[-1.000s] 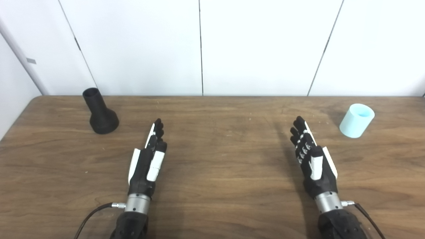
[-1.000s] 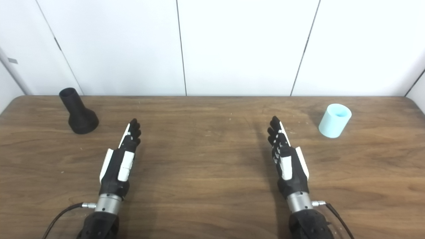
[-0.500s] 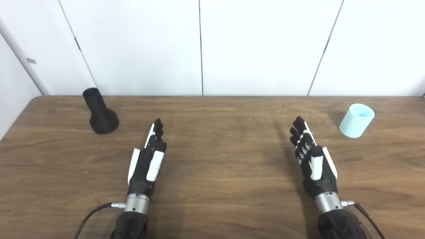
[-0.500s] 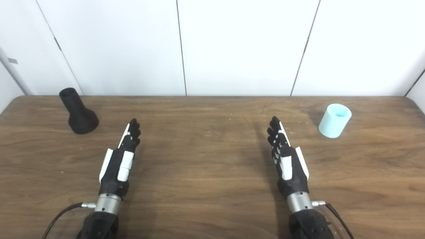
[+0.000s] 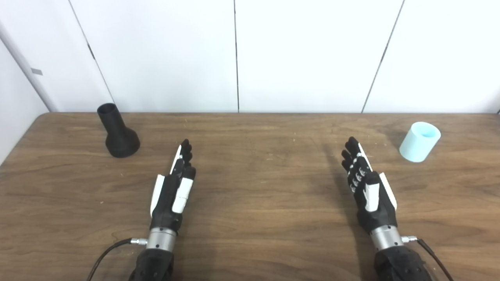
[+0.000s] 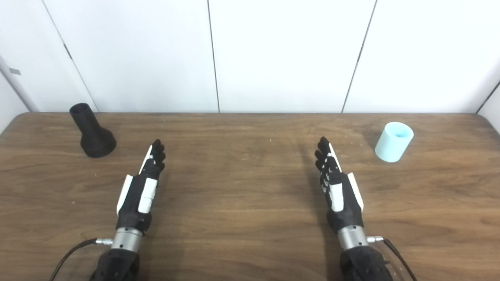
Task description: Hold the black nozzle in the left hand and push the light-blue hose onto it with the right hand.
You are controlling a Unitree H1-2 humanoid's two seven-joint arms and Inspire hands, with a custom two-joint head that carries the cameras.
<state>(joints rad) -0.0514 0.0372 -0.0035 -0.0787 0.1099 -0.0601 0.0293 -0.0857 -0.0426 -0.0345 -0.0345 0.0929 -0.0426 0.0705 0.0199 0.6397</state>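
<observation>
The black nozzle (image 5: pixel 117 132) stands upright on its wide base at the far left of the wooden table, narrow end up. The light-blue hose piece (image 5: pixel 419 141), a short open cylinder, stands at the far right. My left hand (image 5: pixel 174 186) hovers level and open near the table's middle left, fingers straight, well to the right of and nearer than the nozzle. My right hand (image 5: pixel 366 183) is open and empty with fingers straight, to the left of and nearer than the hose. Neither hand touches anything.
The wooden table (image 5: pixel 258 187) ends at a white panelled wall (image 5: pixel 234 54) at the back. Its left edge runs close to the nozzle. A cable (image 5: pixel 107 251) leads from the left wrist, another (image 5: pixel 429 249) from the right wrist.
</observation>
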